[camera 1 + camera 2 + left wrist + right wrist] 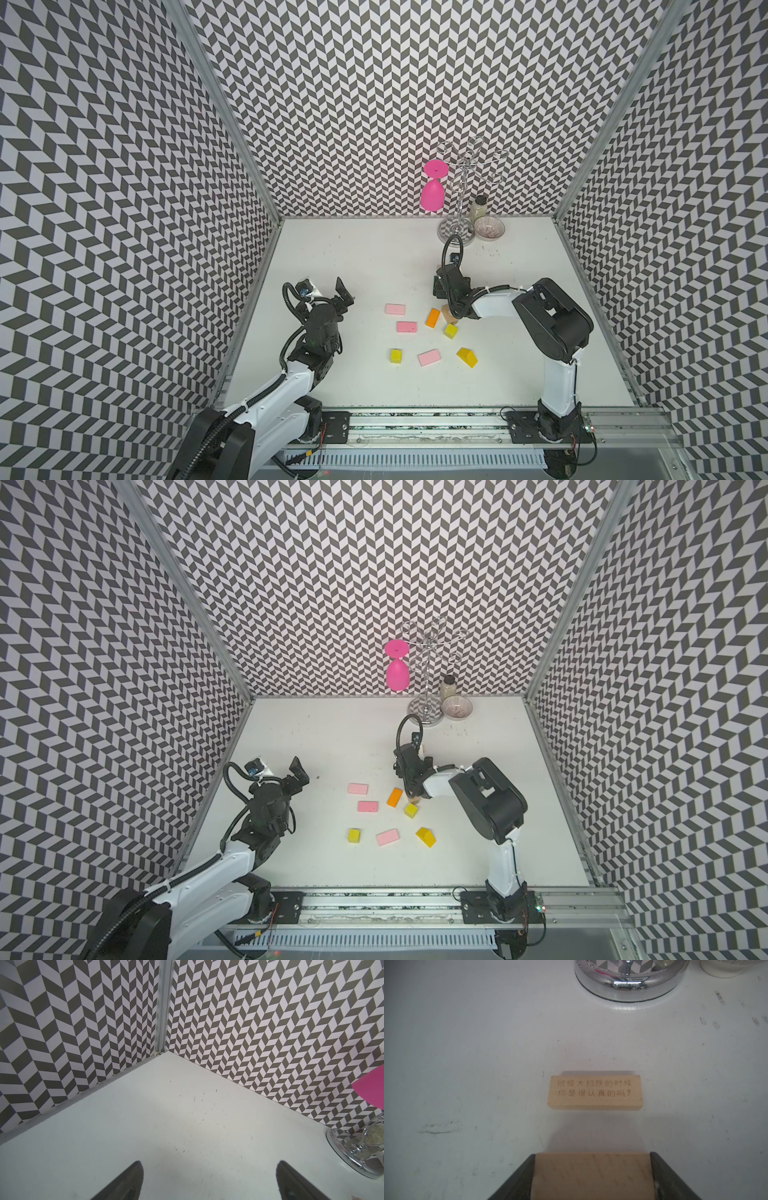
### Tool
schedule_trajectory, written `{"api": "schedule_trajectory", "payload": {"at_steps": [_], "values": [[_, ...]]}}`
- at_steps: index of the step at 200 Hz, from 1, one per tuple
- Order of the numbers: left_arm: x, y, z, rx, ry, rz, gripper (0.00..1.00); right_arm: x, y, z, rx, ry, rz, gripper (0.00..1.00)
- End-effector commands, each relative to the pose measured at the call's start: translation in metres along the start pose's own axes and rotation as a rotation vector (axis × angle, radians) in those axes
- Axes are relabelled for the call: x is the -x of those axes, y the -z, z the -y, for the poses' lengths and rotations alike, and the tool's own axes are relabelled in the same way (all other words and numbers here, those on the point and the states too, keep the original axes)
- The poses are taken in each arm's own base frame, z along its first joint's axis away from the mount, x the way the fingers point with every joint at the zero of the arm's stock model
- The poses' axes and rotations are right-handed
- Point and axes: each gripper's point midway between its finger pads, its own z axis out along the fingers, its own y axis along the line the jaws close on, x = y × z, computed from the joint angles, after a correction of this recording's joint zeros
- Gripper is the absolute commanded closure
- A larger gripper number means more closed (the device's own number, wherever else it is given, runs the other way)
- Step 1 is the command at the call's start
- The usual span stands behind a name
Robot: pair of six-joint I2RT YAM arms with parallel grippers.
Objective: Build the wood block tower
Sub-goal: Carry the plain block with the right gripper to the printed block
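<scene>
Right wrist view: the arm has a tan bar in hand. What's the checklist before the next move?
1. Grip: right gripper is shut on the held tan bar, with a finger on each end. ok
2. Neighbour: the engraved tan bar lies flat and alone on the table, just ahead. ok
3. Alignment: the held bar looks parallel to the engraved one. ok
4. Height of the held bar above the table: cannot tell
5. Clearance: the chrome stand base sits beyond the engraved bar, apart from it. ok
6. Other arm: left gripper is open and empty, facing a bare corner. ok
</scene>
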Motion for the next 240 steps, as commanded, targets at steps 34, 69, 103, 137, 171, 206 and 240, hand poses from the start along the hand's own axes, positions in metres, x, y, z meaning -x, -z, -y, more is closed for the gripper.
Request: {"api": "schedule_trajectory", "payload": {"at_steps": [34,69,103,137,171,206,240], "values": [[-0.001,0.002,0.0,-0.005,0.005,-0.005,0.0,0.012,-0.009,-0.002,-0.012,-0.012,0.021,0.44],[-0.001,0.001,0.0,-0.004,0.005,-0.004,0.0,0.012,-0.012,0.001,-0.027,-0.011,0.017,0.38],[-0.001,0.001,-0.001,-0.003,0.005,-0.004,0.0,0.01,-0.013,0.004,-0.04,-0.009,0.015,0.31],[-0.001,0.001,0.0,-0.003,0.005,-0.005,0.0,0.01,-0.014,0.005,-0.046,-0.009,0.014,0.26],[-0.001,0.001,0.0,-0.004,0.006,-0.004,0.0,0.009,-0.017,0.006,-0.05,-0.008,0.01,0.25],[-0.002,0.001,0.0,-0.003,0.005,-0.005,0.0,0.007,-0.021,0.003,-0.036,-0.007,-0.004,0.25],[-0.002,0.001,0.0,-0.004,0.005,-0.006,0.0,0.006,-0.023,0.003,-0.037,-0.007,-0.006,0.18]]}}
